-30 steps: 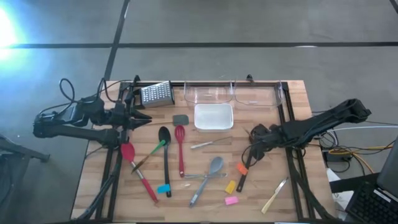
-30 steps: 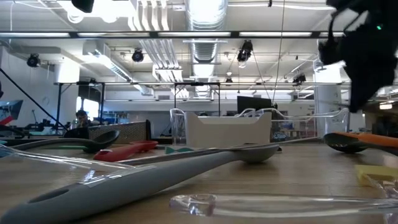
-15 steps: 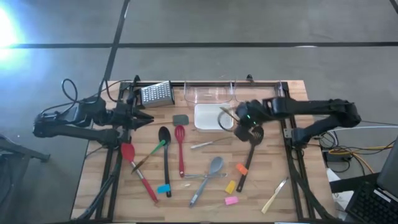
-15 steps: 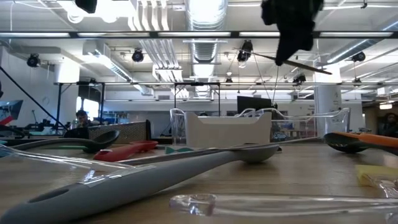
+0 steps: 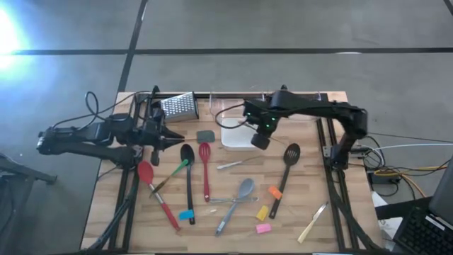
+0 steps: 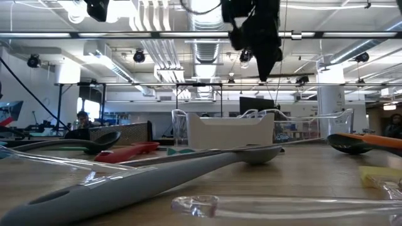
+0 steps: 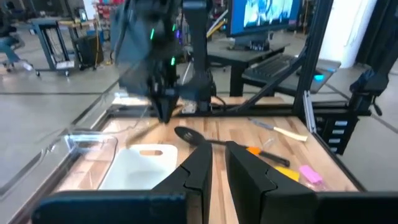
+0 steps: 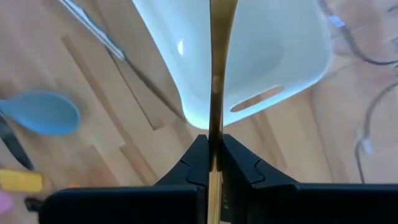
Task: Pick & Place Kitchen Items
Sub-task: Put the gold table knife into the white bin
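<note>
Right gripper [image 5: 260,134] raised off the tabletop [image 5: 333,212], hanging over the near-right corner of the white tray [image 5: 241,132], fingers [image 8: 194,163] clenched on a thin wooden stick [image 8: 216,74]; in the right wrist view the stick runs straight out from betw. the fingers across the tray's rim. Clear bins [image 5: 237,108] just beyond the gripper, at the far edge. Slotted black spoon [image 5: 287,161] lying flat just to the gripper's right and nearer, w/ an orange piece [image 5: 274,192] beside its handle. Grey spoon [image 5: 238,198] nearer still, below the gripper; yellow piece [image 5: 262,212] and pink piece [image 5: 262,228] close to it, towards the near edge. To the gripper's left: red slotted spatula [image 5: 205,170], black spoon [image 5: 187,177], red spatula [image 5: 154,191], blue piece [image 5: 185,214], all resting on the wood. Left gripper [image 5: 168,137] well apart on the left side, beside the steel grater [image 5: 177,106], high over the tabletop; fingers [image 7: 245,171] nearly together, only a narrow gap, nothing betw. them in the left wrist view.
</note>
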Action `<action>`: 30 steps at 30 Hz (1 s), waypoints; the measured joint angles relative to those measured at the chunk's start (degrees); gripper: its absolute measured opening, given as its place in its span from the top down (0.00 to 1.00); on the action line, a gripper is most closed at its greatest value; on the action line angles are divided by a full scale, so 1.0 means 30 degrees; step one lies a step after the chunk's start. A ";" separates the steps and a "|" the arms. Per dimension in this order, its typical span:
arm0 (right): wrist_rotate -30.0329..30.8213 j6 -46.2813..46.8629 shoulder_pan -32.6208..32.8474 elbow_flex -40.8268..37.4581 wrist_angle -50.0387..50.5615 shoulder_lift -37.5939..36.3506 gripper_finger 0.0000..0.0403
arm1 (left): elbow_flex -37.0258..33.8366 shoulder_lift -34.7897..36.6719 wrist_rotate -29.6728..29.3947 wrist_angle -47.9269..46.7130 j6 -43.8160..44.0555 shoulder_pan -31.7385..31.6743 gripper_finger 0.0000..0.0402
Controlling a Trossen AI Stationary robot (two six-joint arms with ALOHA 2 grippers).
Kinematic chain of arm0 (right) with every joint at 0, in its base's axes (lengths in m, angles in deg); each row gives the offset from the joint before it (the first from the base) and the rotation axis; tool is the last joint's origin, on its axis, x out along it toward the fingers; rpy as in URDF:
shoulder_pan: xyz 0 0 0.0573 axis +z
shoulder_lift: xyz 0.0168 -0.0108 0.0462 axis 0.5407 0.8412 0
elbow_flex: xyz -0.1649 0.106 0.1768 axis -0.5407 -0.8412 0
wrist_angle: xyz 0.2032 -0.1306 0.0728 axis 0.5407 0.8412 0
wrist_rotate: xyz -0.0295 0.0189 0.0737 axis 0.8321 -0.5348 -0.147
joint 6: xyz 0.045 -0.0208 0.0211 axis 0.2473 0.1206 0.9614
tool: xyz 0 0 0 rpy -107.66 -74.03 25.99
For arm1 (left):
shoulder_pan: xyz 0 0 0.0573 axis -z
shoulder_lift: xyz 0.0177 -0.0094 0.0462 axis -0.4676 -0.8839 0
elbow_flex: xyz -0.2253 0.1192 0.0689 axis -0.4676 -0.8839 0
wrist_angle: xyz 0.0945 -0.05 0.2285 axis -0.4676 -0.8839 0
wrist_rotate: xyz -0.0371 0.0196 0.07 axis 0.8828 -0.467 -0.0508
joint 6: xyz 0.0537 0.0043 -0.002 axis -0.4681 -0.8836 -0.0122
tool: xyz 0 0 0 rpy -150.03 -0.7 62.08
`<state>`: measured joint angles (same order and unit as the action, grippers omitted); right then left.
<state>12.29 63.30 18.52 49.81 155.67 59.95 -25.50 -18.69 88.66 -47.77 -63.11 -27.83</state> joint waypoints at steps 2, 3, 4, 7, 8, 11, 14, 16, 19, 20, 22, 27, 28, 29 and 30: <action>-0.0492 -0.0400 -0.0235 0.0726 0.0683 0.1042 0.97 | 0.0000 0.0044 -0.0029 -0.0007 0.0000 0.0000 0.87; -0.0638 -0.0591 -0.0315 0.1094 0.1004 0.1542 0.97 | 0.0000 0.0044 -0.0029 -0.0016 0.0000 0.0000 0.87; -0.0666 -0.0744 -0.0347 0.1477 0.1263 0.2044 0.97 | 0.0000 0.0036 -0.0029 -0.0037 0.0000 0.0000 0.87; -0.0732 -0.1262 -0.0430 0.2476 0.1988 0.3364 0.97 | 0.0000 0.0022 -0.0036 -0.0085 0.0000 0.0000 0.87; -0.0736 -0.1388 -0.0474 0.2783 0.2260 0.3762 0.97 | 0.0000 0.0041 -0.0032 -0.0083 0.0000 0.0000 0.87; -0.0739 -0.1451 -0.0499 0.3756 0.2891 0.4902 0.97 | 0.0000 0.0159 -0.0035 -0.0051 -0.0007 -0.0009 0.87; -0.0747 -0.1458 -0.0499 0.5094 0.3472 0.6067 0.97 | 0.0000 0.0268 -0.0036 -0.0052 -0.0009 -0.0015 0.87; -0.0798 -0.1455 -0.0521 0.6110 0.3909 0.6902 0.97 | 0.0007 0.0299 -0.0033 -0.0051 -0.0011 -0.0015 0.87; -0.1251 -0.1453 -0.0597 0.7549 0.4261 0.8047 0.97 | 0.0010 0.0389 -0.0029 -0.0051 -0.0001 -0.0015 0.87; -0.1511 -0.1452 -0.0618 0.7899 0.4262 0.8354 0.97 | 0.0022 0.0401 -0.0029 -0.0051 0.0028 -0.0015 0.87; -0.2002 -0.1454 -0.0695 0.8548 0.4287 0.8949 0.97 | 0.0029 0.0415 -0.0029 -0.0051 0.0102 -0.0015 0.87; -0.2310 -0.1332 -0.1004 0.9575 0.4310 1.0059 0.97 | 0.0029 0.0595 -0.0029 -0.0053 0.0102 -0.0011 0.87; -0.2305 -0.1283 -0.1120 0.9687 0.4286 1.0221 0.97 | 0.0029 0.0621 -0.0029 -0.0051 0.0102 -0.0015 0.87; -0.2306 -0.1247 -0.1236 0.9761 0.4299 1.0387 0.97 | 0.0029 0.0627 -0.0029 -0.0057 0.0102 -0.0013 0.87; -0.2319 -0.1239 -0.1342 0.9819 0.4309 1.0565 0.97 | 0.0029 0.0627 -0.0029 -0.0058 0.0109 -0.0015 0.87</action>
<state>5.33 59.58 14.50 79.26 168.60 91.64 -25.42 -16.81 88.57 -47.95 -62.78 -27.87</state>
